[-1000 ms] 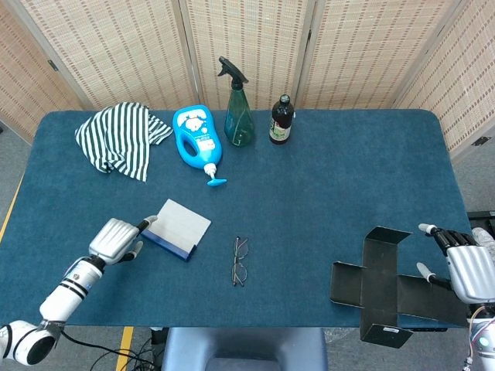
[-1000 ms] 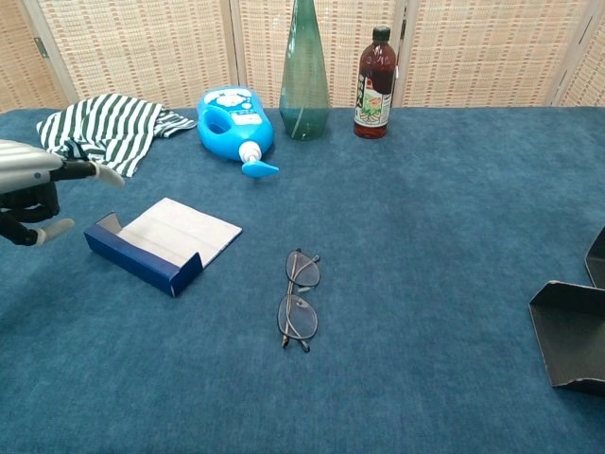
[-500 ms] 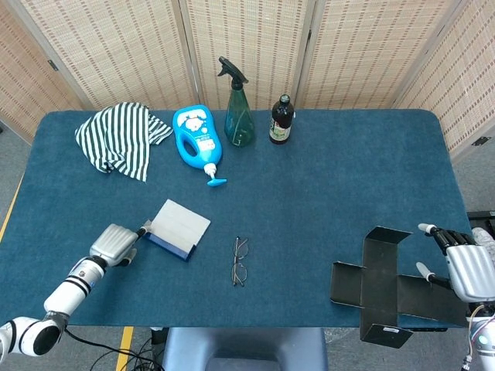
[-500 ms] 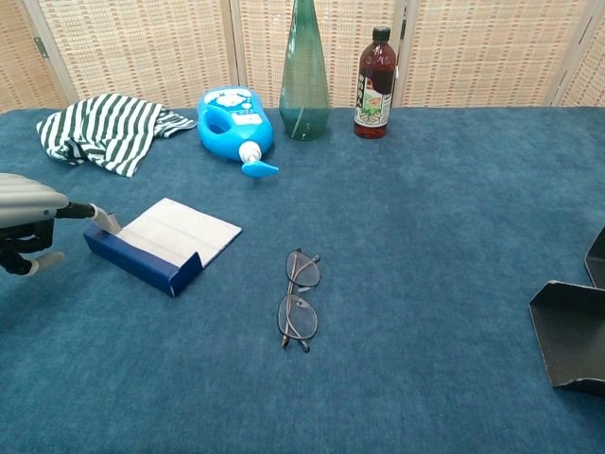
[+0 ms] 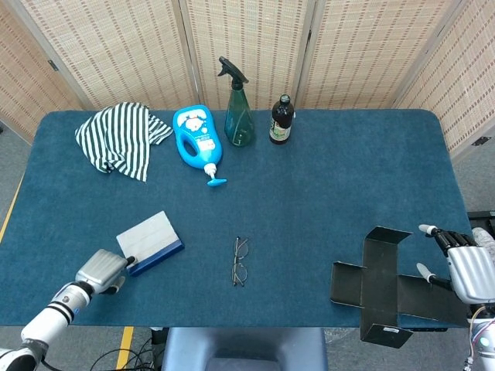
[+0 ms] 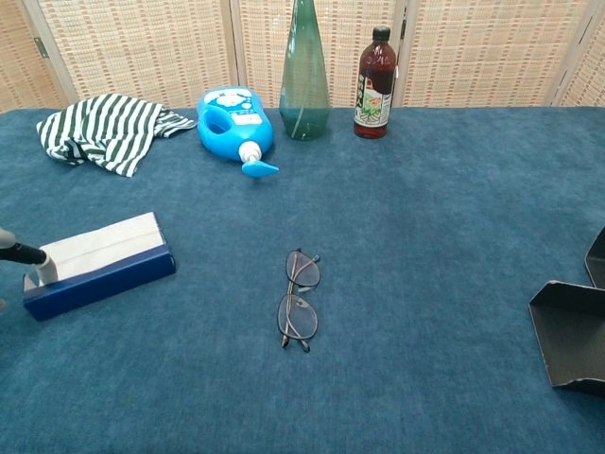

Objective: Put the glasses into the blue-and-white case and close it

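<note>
Your left hand (image 5: 99, 268) has dragged the blue-and-white case (image 5: 150, 242) toward the near-left worktop (image 5: 325, 185) edge and turned it; one finger touches its end, the rest curled. The glasses (image 5: 240, 261) lie untouched, folded, now farther from the case. Your right hand (image 5: 469, 270) idles, fingers apart, holding nothing.

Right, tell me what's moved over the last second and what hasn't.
The left hand pulled back toward the robot's near-left table edge, a fingertip on the blue-and-white case, dragging and turning the case that way, further from the glasses. The glasses, the right hand, the black folded box, bottles and striped cloth stayed as they were.
</note>
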`<state>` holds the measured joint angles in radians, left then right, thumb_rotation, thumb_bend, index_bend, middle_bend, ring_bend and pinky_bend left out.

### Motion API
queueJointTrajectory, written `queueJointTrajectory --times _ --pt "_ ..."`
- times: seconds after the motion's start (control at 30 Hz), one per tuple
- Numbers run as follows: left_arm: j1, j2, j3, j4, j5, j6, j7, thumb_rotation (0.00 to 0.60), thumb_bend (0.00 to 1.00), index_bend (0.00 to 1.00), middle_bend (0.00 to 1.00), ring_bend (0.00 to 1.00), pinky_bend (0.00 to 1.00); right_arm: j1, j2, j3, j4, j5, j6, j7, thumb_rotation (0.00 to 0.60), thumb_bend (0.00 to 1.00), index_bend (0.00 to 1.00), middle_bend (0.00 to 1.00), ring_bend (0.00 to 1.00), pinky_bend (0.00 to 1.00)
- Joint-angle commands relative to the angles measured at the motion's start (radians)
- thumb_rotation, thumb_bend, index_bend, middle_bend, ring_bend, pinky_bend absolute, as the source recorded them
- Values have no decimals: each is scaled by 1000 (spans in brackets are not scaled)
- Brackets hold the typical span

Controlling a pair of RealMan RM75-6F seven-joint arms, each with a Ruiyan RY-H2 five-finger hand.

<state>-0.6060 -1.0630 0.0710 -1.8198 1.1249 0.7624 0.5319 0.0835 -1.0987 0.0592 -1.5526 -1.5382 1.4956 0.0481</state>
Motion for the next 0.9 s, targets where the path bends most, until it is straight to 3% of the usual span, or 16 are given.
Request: queueJointTrajectory --times 0.03,0.2,0.43,0.6,0.9 --pt "-8 32 29 -72 59 -28 -23 600 574 296 963 968 1000 -2 1 0 1 -2 5 4 600 214 232 354 368 351" --pt "-34 21 9 -100 129 -56 -99 600 573 296 963 963 1000 -7 1 -1 6 0 10 12 600 214 232 354 368 351" --pt "-21 -69 -70 9 269 90 -210 600 568 271 946 950 1000 -15 2 -3 18 4 17 26 600 214 232 354 371 351" --pt "-82 -78 -88 41 254 3 -248 600 575 258 946 949 1000 -19 -1 -3 24 6 19 34 600 214 232 358 380 351" --pt "-194 -118 -90 64 134 -142 -146 600 770 257 945 971 1000 -24 0 -2 33 9 22 44 600 214 232 365 393 363"
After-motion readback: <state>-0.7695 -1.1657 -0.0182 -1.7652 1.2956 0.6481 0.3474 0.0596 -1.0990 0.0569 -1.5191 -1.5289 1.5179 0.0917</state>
